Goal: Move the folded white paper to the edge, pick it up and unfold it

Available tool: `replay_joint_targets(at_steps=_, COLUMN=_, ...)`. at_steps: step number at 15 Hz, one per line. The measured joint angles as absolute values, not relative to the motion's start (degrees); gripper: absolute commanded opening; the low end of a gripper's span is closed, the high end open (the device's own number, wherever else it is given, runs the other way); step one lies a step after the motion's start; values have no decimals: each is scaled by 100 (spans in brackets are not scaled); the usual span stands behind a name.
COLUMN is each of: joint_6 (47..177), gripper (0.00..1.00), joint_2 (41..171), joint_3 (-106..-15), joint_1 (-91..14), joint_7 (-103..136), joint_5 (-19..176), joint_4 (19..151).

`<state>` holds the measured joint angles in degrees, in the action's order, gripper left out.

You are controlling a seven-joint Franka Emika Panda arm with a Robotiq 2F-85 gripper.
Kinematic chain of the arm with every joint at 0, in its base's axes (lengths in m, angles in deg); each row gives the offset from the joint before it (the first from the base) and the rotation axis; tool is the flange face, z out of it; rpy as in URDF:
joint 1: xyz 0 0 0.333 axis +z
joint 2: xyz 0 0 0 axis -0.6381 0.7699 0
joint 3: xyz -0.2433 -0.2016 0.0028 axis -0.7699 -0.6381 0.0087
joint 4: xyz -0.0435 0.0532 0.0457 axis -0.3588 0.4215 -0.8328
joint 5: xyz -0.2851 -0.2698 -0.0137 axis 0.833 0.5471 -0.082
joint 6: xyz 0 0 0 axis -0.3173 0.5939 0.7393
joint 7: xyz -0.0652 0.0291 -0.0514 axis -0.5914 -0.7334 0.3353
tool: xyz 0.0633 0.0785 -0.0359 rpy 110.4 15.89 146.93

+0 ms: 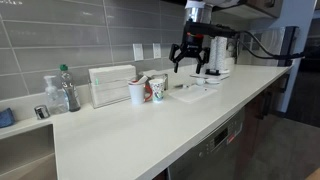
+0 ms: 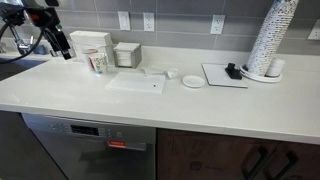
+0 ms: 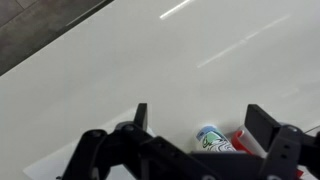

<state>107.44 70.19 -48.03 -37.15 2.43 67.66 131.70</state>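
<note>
The folded white paper [image 2: 137, 82] lies flat on the white countertop, well back from the front edge [image 2: 160, 110]; it also shows in an exterior view [image 1: 195, 93]. My gripper [image 1: 190, 66] hangs in the air above the counter, open and empty, and shows in both exterior views [image 2: 55, 45]. It is beside and above the paper, near two cups [image 1: 147, 91]. In the wrist view my open jaws [image 3: 200, 125] frame the lower sides of those cups [image 3: 215, 138] below. The counter's front edge runs diagonally in an exterior view [image 1: 230, 118].
A stack of folded white paper towels [image 1: 112, 85] and a soap bottle [image 1: 67, 88] stand by the tiled wall. A small dish [image 2: 192, 80], a black-edged tray [image 2: 225, 75] and a tall cup stack [image 2: 270, 40] sit further along.
</note>
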Motion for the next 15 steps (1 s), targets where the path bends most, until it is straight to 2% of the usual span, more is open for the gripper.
replay_joint_targets(at_steps=8, joint_6=10889, gripper=100, joint_2=7023, joint_3=-4863, joint_1=-3834, joint_7=243, joint_5=6964, joint_4=13169)
replay_joint_targets(at_steps=15, joint_6=11024, gripper=100, joint_2=7265, joint_3=-5363, joint_1=-4239, joint_7=976, joint_5=7712, joint_4=12987)
